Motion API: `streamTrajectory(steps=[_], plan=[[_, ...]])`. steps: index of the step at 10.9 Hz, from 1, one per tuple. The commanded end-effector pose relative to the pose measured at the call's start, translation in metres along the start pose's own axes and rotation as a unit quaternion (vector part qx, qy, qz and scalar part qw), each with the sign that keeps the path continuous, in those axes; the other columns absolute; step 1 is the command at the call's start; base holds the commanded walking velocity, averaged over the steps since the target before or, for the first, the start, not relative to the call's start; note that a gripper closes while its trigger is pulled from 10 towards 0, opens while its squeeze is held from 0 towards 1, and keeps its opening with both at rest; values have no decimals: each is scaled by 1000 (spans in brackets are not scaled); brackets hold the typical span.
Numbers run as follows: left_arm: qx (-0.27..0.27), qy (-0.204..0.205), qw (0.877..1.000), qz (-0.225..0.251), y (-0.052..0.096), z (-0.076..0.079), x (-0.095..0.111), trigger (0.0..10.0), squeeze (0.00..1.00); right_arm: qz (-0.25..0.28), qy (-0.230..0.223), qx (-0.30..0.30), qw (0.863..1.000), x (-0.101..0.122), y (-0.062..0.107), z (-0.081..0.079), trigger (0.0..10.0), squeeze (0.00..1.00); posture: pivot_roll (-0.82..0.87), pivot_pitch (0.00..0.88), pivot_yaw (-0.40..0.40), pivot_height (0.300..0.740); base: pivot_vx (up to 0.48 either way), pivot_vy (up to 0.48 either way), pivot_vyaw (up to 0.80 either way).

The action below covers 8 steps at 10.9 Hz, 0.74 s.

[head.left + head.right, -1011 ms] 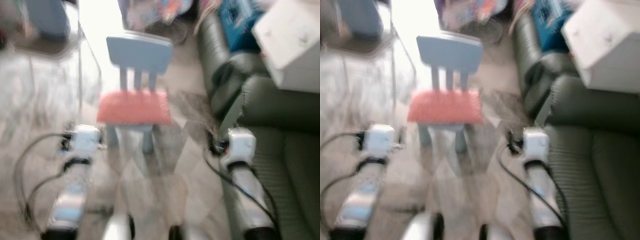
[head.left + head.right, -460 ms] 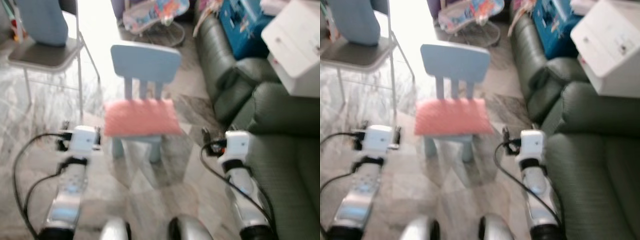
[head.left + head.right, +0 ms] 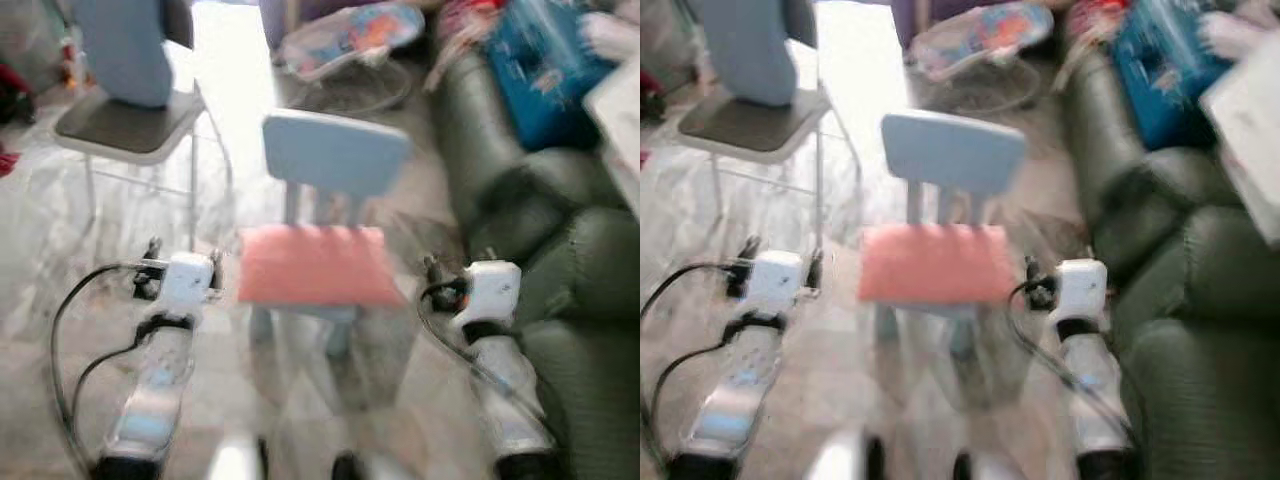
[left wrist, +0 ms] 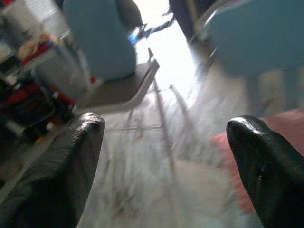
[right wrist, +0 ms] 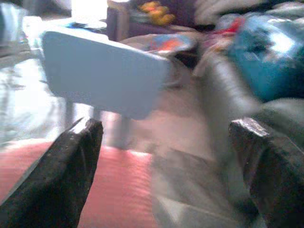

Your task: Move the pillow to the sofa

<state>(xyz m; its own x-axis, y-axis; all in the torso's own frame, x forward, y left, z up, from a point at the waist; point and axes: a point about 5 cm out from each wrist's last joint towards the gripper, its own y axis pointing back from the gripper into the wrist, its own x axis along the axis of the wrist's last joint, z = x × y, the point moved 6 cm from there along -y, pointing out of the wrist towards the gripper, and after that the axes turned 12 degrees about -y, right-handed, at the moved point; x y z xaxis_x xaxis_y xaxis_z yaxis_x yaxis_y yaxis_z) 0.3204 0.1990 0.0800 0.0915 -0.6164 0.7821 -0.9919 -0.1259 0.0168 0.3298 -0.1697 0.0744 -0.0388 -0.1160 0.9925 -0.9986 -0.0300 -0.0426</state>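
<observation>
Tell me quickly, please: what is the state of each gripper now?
Left gripper: open, holding nothing, beside the small blue chair.
Right gripper: open, holding nothing, above the red pillow.

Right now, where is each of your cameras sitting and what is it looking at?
Left eye view: on my head, looking down at the small blue chair with the red pillow; both silver arms show.
Right eye view: beside it, same scene, with the dark sofa on my right.
Left wrist view: on my left arm, looking past the left gripper at the metal-legged chair.
Right wrist view: on my right arm, looking past the right gripper at the blue chair's back.
Shared: both wrist views catch the red pillow.
</observation>
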Motion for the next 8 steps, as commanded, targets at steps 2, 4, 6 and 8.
streamTrajectory(steps=[2, 4, 6, 8], plan=[[-5, 8, 1000, 13, 0, 6, 10, 10000, 0, -5, 8, -16, 1000, -1, 3, 14, 10000, 0, 20, 143, -55, 740, 465, 0, 0], [-8, 14, 1000, 18, -1, 8, 12, 10000, 0, -5, 9, -15, 1000, -1, 2, 14, 10000, 0, 20, 143, -57, 740, 480, 0, 0], [-12, 29, 999, 23, 0, 10, 15, 10000, 0, -6, 9, -14, 1000, 0, 1, 13, 10000, 0, 21, 143, -60, 740, 476, 0, 0], [-8, 33, 999, 25, 1, 8, 14, 10000, 0, -6, 9, -12, 1000, 0, 0, 12, 10000, 0, 24, 141, -63, 740, 0, 0, 0]])
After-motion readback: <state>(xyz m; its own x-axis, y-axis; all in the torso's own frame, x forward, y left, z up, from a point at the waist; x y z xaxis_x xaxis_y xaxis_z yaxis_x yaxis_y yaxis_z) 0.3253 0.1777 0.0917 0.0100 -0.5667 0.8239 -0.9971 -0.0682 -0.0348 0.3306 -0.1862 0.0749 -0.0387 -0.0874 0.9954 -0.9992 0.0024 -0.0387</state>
